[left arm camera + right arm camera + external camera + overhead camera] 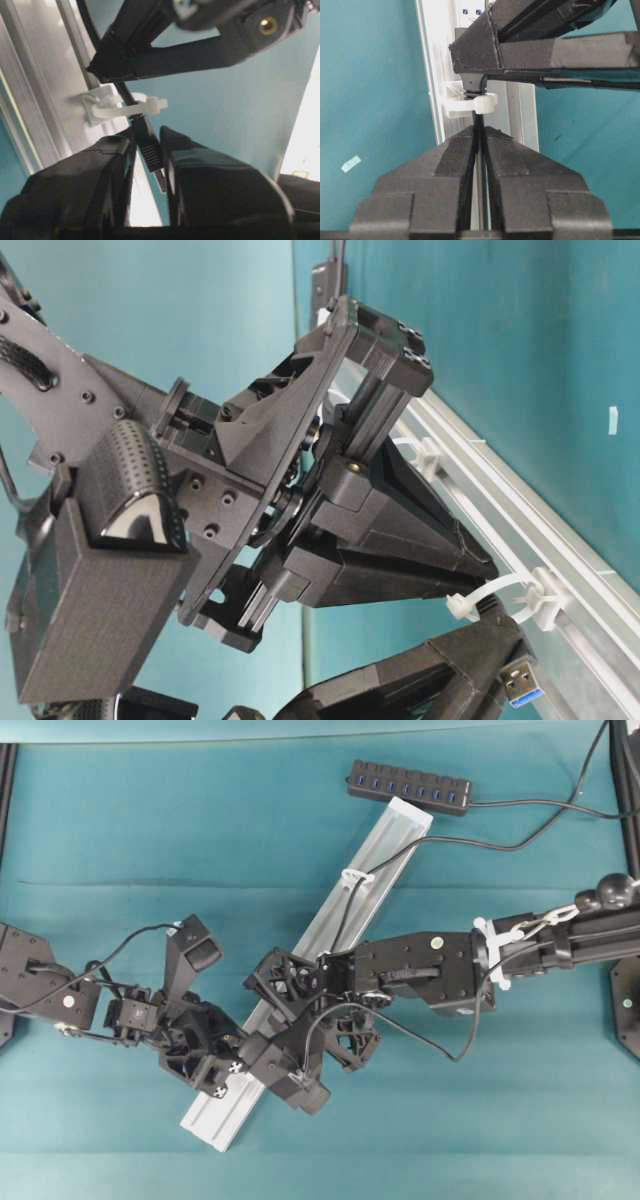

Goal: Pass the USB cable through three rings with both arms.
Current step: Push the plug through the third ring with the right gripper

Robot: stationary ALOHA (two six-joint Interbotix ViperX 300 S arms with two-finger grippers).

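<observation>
**Plug through the white ring**

The thin black USB cable [478,131] runs between the right gripper [479,134]'s clenched matte jaws. Beyond the glossy plastic ring [131,107], the left gripper [148,137] grasps its ribbed plug. Ridged silver rail [310,970] lies on teal cloth [120,820].

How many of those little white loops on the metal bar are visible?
2 for sure. One white loop sits on the upper part of the rail with the cable through it. Another white loop is at the grippers, mid-rail. A third may be hidden under the arms.
</observation>
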